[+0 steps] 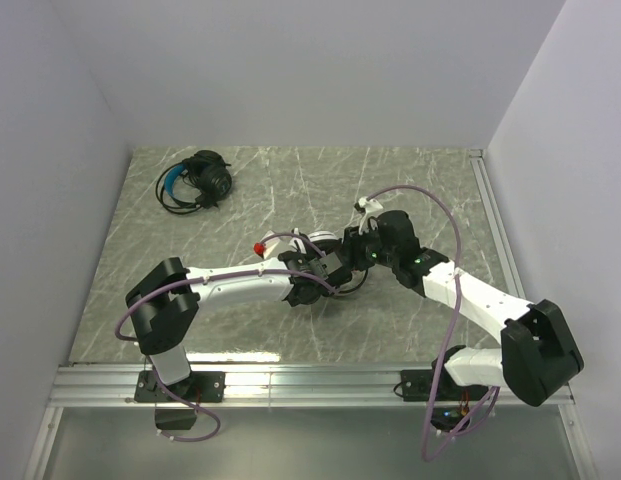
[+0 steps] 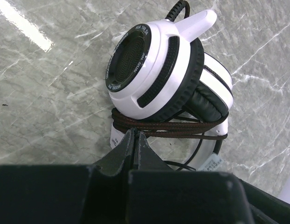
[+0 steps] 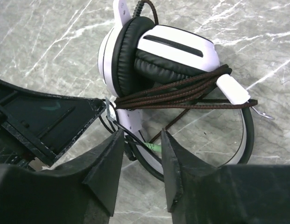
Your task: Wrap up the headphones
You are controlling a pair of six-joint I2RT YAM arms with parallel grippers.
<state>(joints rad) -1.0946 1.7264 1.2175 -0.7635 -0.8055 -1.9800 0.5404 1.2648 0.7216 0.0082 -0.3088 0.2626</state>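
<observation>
One headset (image 1: 195, 182) in the counter's (image 1: 410, 190) far-left corner, second headset (image 1: 325, 245) mid-counter between both arms, left pincer (image 2: 135, 140) just beside its near-left edge, right pincer (image 3: 141, 137) at its right, straddling the plug (image 3: 153, 147), cable (image 3: 182, 95) looped around its band below the ear cups

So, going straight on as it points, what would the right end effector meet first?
Probably the green-tipped plug of the white headset, just ahead of the right end effector; depth is unclear.

The white headset (image 2: 173, 65) with black ear pads is lying mid-frame in the top view, its 2 cups folded together and its braided cable (image 3: 182, 95) wrapping it. The black headset (image 1: 202, 180) with a blue band is sitting upper left.
</observation>
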